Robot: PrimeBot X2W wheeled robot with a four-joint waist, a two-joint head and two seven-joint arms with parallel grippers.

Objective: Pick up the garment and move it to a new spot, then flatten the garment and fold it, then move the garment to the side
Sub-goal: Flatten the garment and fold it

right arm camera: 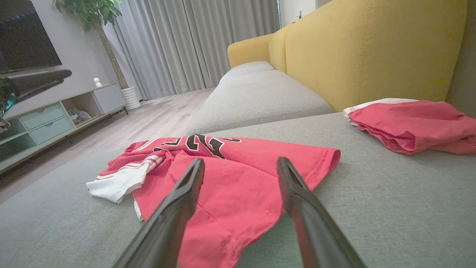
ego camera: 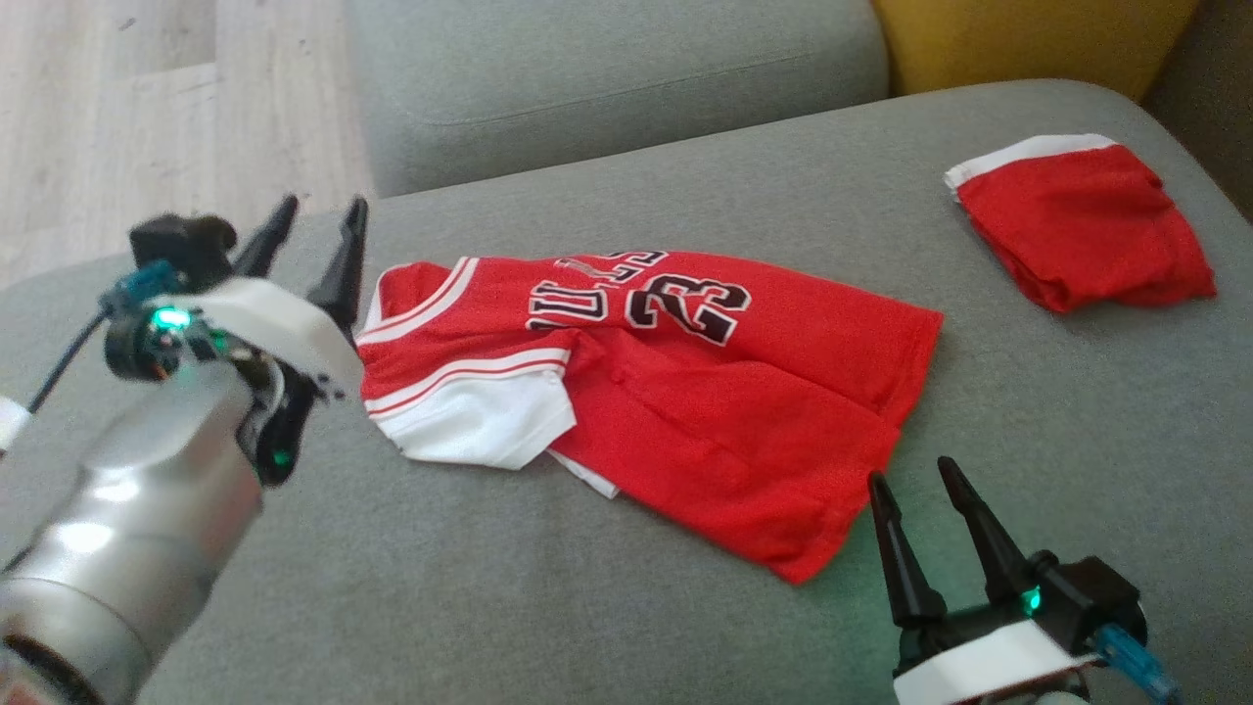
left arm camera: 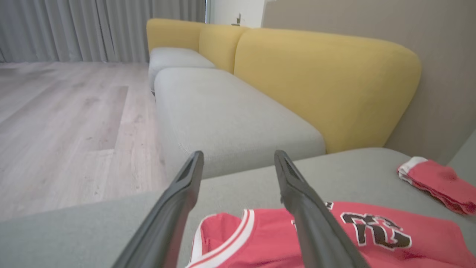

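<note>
1. Two hands are standing released, each with its fingers spread and nothing between them. The left hand (ego camera: 323, 206) is hovering at middle left of the head view, just beside the collar end of the jersey (ego camera: 685, 392). The right hand (ego camera: 910, 472) is sitting at lower right, near the hem.
2. The jersey is lying in the centre of the head view on the grey sofa (ego camera: 587, 607), with one white sleeve turned over the front and the hem rumpled. Neither hand is gripping it.
3. Red shorts (ego camera: 1077, 235) are lying well apart at upper right.
4. Judging by this, the flatten-and-fold step is under way and not finished, and the shift aside is waiting.
5. The next move is probably calling for a low pinch on the collar edge and the hem, then a pull apart to smooth the cloth before folding.
</note>
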